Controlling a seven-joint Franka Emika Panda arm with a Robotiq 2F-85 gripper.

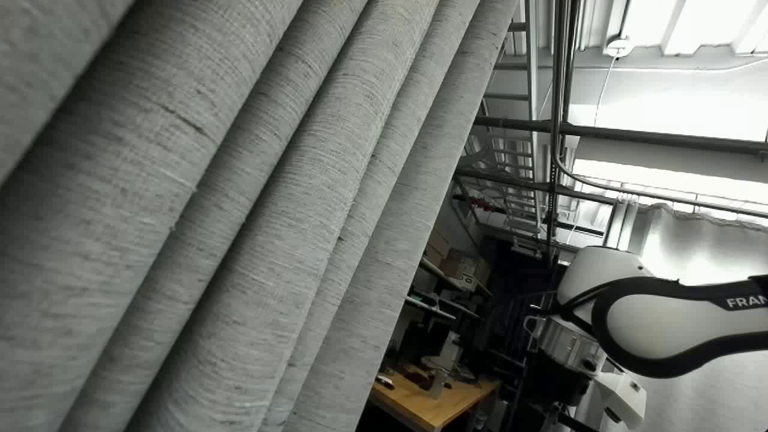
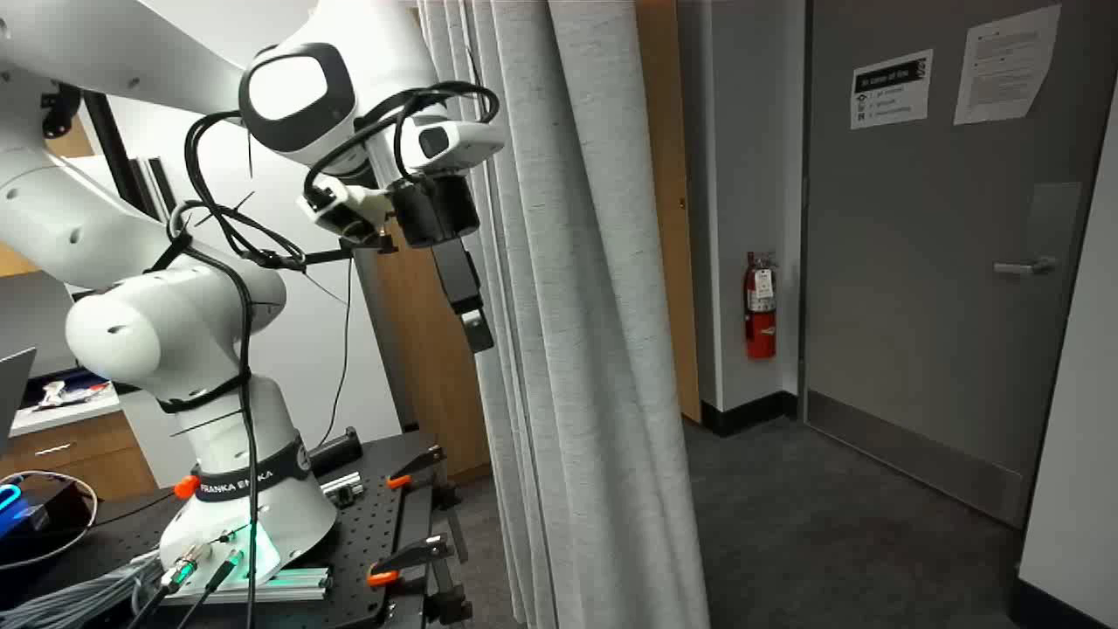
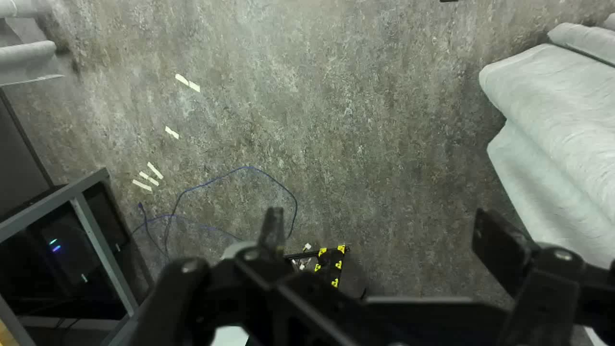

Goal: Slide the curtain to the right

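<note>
The curtain is light-grey woven fabric with long deep folds. It fills the left of an exterior view (image 1: 258,198) and hangs right of the arm in an exterior view (image 2: 594,306). In the wrist view the curtain (image 3: 552,105) lies along the right edge. My gripper (image 3: 377,216) is open, with its fingers wide apart and the floor and a black object with yellow markings showing between them. The right finger is near the curtain's edge; whether it touches cannot be told. In an exterior view the gripper (image 2: 472,323) points down in front of the curtain's left edge. The fingertips are hidden in an exterior view.
The robot base stands on a black perforated platform (image 2: 371,507) with orange-tipped clamps. A fire extinguisher (image 2: 760,306) and a grey door (image 2: 926,288) are beyond the curtain. In the wrist view a metal frame (image 3: 103,254) is at lower left and a blue cable (image 3: 283,185) lies on the floor.
</note>
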